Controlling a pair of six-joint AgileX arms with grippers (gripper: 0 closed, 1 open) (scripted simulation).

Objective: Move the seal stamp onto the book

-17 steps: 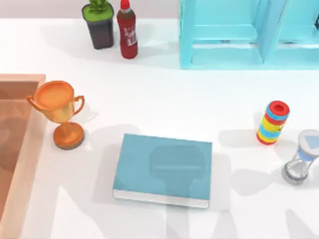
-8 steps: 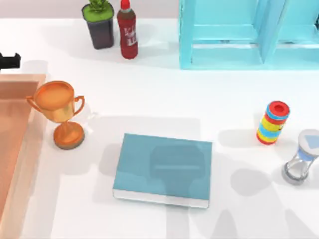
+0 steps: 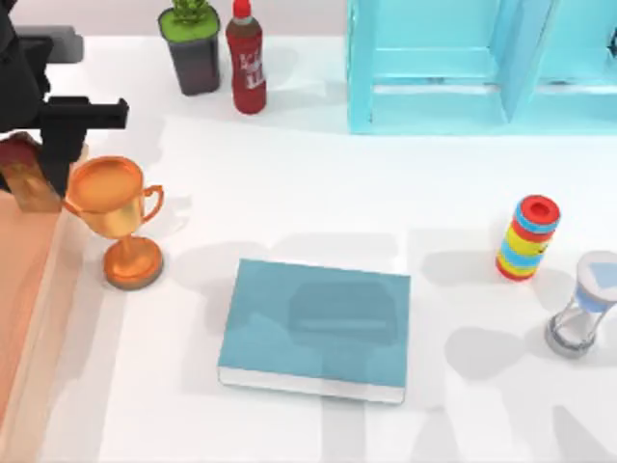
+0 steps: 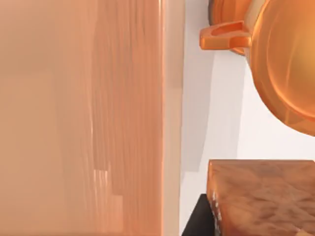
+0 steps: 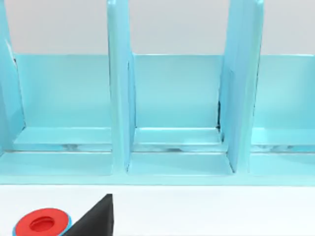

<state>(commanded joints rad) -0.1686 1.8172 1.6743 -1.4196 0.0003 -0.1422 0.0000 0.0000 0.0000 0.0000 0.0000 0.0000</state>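
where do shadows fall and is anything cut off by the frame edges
Top view: soft grey arm shadows cross the table and the book; the left gripper and the stamp are clipped at the left edge, the hourglass at the right. Left wrist view: the trophy and stamp are cropped very close. Right wrist view: the striped cylinder is cut by the bottom edge.

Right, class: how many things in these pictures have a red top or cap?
3. The bottle stands at the table's far edge beside the potted plant; the striped cylinder stands near the right edge; the seal stamp, partly hidden, is at the far left beside the trophy.
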